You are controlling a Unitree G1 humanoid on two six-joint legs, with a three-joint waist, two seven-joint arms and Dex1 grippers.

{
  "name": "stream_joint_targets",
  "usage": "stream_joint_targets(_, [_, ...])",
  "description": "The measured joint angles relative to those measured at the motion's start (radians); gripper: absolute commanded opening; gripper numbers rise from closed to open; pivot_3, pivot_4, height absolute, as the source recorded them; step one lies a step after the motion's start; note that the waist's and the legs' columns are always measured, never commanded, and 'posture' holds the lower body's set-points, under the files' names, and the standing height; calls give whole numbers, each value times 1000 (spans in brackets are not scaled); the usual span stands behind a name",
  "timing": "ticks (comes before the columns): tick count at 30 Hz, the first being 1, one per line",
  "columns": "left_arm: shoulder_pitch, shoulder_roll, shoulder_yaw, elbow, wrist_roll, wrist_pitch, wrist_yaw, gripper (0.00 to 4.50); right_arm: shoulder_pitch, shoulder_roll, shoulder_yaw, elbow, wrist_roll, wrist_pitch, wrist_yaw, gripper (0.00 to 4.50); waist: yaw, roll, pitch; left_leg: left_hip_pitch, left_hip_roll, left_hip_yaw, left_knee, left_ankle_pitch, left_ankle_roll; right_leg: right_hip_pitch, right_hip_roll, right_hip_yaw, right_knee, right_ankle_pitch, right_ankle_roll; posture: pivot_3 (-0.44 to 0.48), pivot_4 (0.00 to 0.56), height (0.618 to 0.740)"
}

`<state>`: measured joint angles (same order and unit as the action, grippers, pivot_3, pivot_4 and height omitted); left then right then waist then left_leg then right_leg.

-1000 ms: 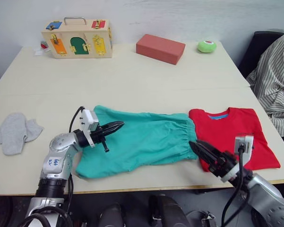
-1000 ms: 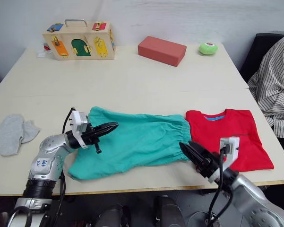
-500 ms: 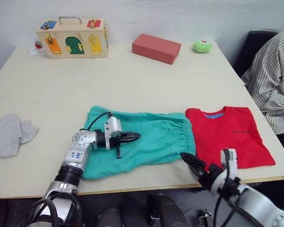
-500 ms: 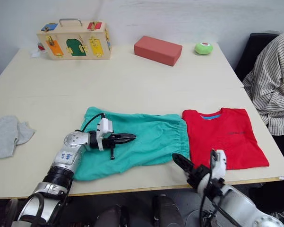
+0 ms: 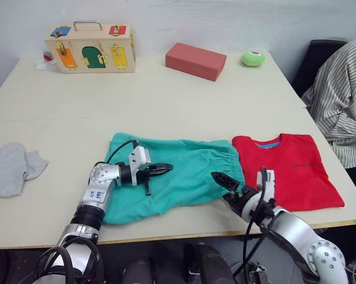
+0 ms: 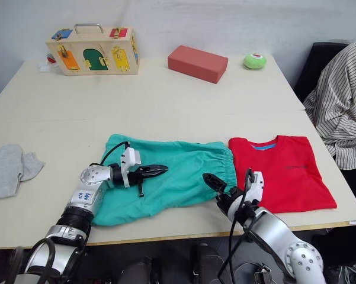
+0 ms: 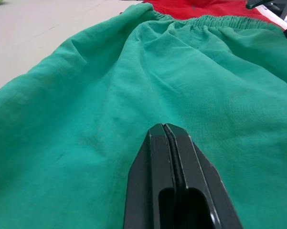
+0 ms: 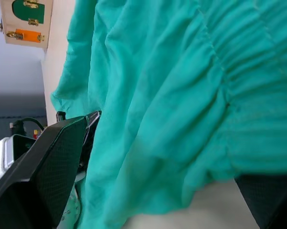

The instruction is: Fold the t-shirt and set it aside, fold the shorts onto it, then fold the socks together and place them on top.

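- Left gripper (image 5: 166,168): fingers pressed together, nothing between them; the left wrist view shows the two black fingers (image 7: 174,191) meeting along a thin seam. It hangs low over the middle of the shorts (image 5: 183,171), pointing toward the waistband. Contact with the cloth cannot be told.
- Right gripper (image 5: 222,179): jaws spread wide. In the right wrist view one finger (image 8: 43,167) stands on one side and the other is cut off at the frame corner, with the gathered waistband edge between them. No pinch on the cloth is visible.
- In the head views the right gripper sits at the near corner of the waistband, beside the t-shirt's (image 5: 287,171) near edge.
- Shorts: spread flat on the table (image 5: 166,100) near the front edge, waistband toward the right, touching or slightly overlapping the t-shirt's edge. Drawstring not made out.
- T-shirt: folded into a rectangle just right of the shorts, blue at the collar.
- Socks (image 5: 13,167): lying together far left, well apart from the shorts, the outer edge cut off by the frame.
- Far side of the table: a wooden latch box (image 5: 90,47), a red-brown block (image 5: 195,60), a small green round object (image 5: 253,58); the last too small to identify.
- A person's striped sleeve (image 5: 340,100) at the right edge, partly cropped.
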<state>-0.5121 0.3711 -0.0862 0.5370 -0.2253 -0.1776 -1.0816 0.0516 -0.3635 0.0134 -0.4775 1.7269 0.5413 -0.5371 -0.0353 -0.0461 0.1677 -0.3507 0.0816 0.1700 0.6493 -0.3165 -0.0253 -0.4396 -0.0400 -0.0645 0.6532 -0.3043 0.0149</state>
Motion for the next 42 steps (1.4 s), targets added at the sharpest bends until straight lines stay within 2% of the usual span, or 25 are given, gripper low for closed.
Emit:
stream_joint_targets(3, [9,-2,-1,-4,0,-5,2,0,-37,52,23,54,-163,-24,82,3855,3,-2,-3,1,0,0,0,-1,3,2,0,0,0,0,0,0,150,740])
stream_joint_targets(9, [14,-3,-1,-11,0,-7,10,0,-59,199,13,156,-441,-142,197,1624,7,-1,-4,0,-1,0,0,0,1,2,-2,0,0,0,-1,0,150,740])
stream_joint_targets(13, [20,1,17,-28,-6,15,25,0,-76,218,2,151,-589,-192,259,212,8,-1,-4,0,-1,-1,1,0,1,-2,-2,-1,0,1,-1,0,150,740])
stream_joint_targets(14, [31,6,27,-48,-8,29,32,0,-77,214,2,148,-634,-198,282,21,8,0,-4,-1,-2,0,1,0,1,-3,-2,-1,0,1,-1,0,150,740])
stream_joint_targets(20, [119,59,84,-228,-38,166,99,0,-115,199,-45,111,-911,-309,364,21,3,6,1,-2,-2,1,0,0,0,-6,-2,0,-1,0,-1,0,150,740])
stream_joint_targets(23, [157,70,103,-300,-51,229,130,0,-141,147,-51,72,-1031,-330,411,21,4,7,1,-2,-2,1,-1,0,0,-6,-2,0,-1,0,-1,0,150,740])
stream_joint_targets(26, [191,81,107,-333,-50,270,154,0,-172,29,22,46,-1180,-315,501,21,1,8,2,-1,-2,2,0,0,0,-6,-2,0,0,0,-1,0,150,740])
stream_joint_targets(28, [204,82,106,-342,-46,289,171,0,-228,-40,115,29,-1269,-273,589,21,-3,9,2,-1,-2,1,-1,0,0,-6,-2,0,0,0,-1,0,150,740])
stream_joint_targets(30, [211,82,105,-359,-42,305,187,0,-280,-70,198,16,-1320,-225,658,21,-2,9,2,-1,-1,0,-1,0,-1,-6,-1,-1,0,0,-2,0,150,740])
stream_joint_targets(36, [273,111,112,-434,-41,334,229,0,-370,-31,317,55,-1405,-112,754,21,-1,9,2,-2,-1,0,-1,0,-1,-6,-2,-1,0,0,-2,0,150,740])
stream_joint_targets(42, [330,131,129,-494,-46,353,252,0,-385,45,391,105,-1442,-23,811,21,-2,8,2,-2,-1,1,0,-1,0,-6,-2,-1,0,-1,-3,0,150,740])
